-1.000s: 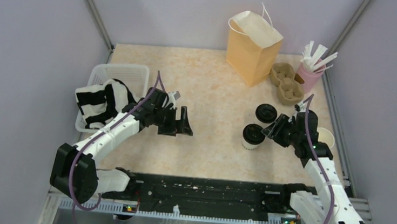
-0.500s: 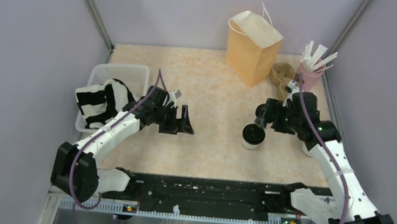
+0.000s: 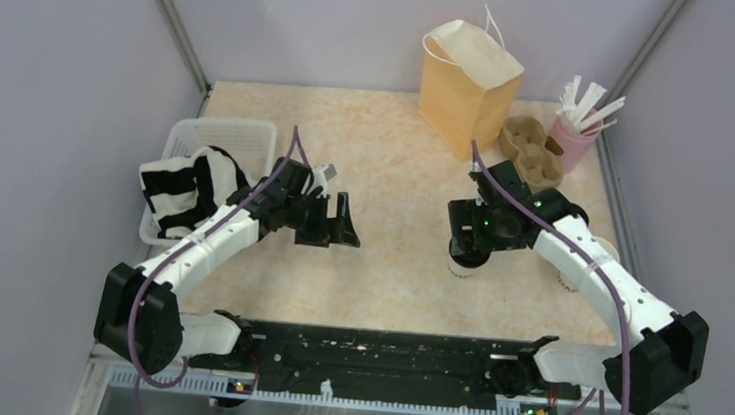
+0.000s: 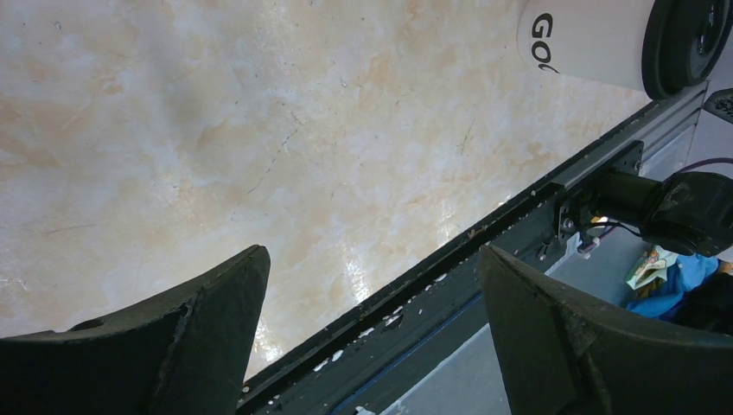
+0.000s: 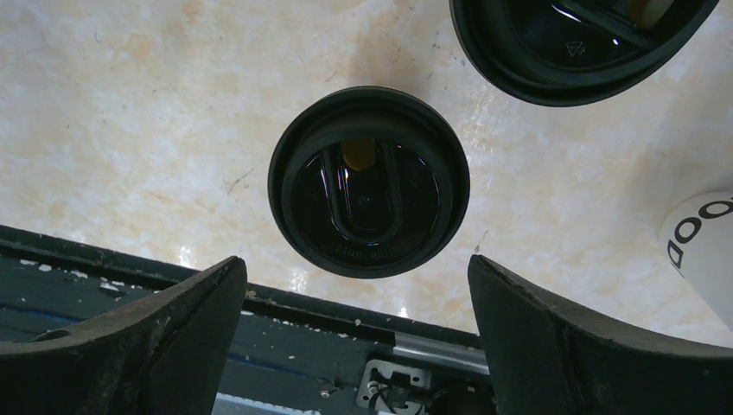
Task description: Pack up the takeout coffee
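even, soft overhead light on my top view, shadows faint. on the wrist cameras i get glare off the table (image 4: 346, 259) by the rail (image 4: 484, 259), streaks on the coffee lid (image 5: 369, 181), and dark, soft-edged fingers (image 5: 130, 346) up close.

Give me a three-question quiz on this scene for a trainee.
1. True or false: the right gripper is shut on a lidded cup.
2. Fill in: the striped cloth drapes over the white ____.
3. How many lidded cups show in the right wrist view? A one, B two, C four.
Key: 1 false, its jaws stand open; 2 basket; 3 B.
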`<state>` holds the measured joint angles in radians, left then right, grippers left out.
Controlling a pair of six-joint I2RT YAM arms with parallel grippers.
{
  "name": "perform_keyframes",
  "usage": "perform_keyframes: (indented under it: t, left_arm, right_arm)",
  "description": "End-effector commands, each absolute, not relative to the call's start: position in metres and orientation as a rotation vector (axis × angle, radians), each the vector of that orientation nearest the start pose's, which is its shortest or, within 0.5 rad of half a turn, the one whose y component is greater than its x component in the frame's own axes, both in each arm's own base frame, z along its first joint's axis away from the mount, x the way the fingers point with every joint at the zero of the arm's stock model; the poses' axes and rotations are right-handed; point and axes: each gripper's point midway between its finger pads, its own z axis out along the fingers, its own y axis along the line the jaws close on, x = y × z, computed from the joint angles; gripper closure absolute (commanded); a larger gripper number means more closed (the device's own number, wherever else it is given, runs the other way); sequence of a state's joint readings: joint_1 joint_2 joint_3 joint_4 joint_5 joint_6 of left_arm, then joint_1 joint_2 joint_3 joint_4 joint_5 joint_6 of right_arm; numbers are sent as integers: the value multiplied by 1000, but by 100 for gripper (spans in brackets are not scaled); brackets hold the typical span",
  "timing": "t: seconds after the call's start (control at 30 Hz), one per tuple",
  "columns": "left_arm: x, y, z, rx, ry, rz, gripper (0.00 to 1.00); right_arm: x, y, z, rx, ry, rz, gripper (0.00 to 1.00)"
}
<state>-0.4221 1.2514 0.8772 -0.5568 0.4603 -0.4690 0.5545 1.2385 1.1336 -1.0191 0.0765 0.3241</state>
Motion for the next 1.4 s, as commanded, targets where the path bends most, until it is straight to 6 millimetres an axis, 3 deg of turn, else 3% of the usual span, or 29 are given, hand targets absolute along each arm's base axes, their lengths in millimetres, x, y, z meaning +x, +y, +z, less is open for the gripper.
perform_keyframes:
  t: [0.0, 0.3, 0.5, 0.83, 1.0, 1.17, 1.27, 1.37]
  left_arm:
    - [230, -209, 145, 169, 2540, -953, 3]
    - [229, -207, 145, 161, 2539, -944, 3]
    - [228, -207, 145, 159, 2539, -942, 3]
    - [229, -207, 145, 166, 2536, -938, 3]
    - [228, -207, 146, 175, 2535, -939, 3]
    - [226, -206, 146, 186, 2539, -934, 3]
    - [227, -205, 147, 198, 2535, -927, 3]
    - [229, -205, 151, 219, 2531, -920, 2]
  right_arm:
    - [227, 140, 163, -306, 2641, 155, 2]
    - [238, 144, 152, -313, 2646, 69, 7]
    - [244, 143, 148, -295, 2648, -49, 17]
    - [244, 112, 148, -81, 2610, -175, 27]
    - [239, 96, 139, 41, 2631, -112, 27]
    - [236, 83, 149, 65, 2615, -159, 24]
    - [238, 92, 164, 20, 2603, -93, 13]
    - [244, 101, 192, -4, 2561, -13, 2]
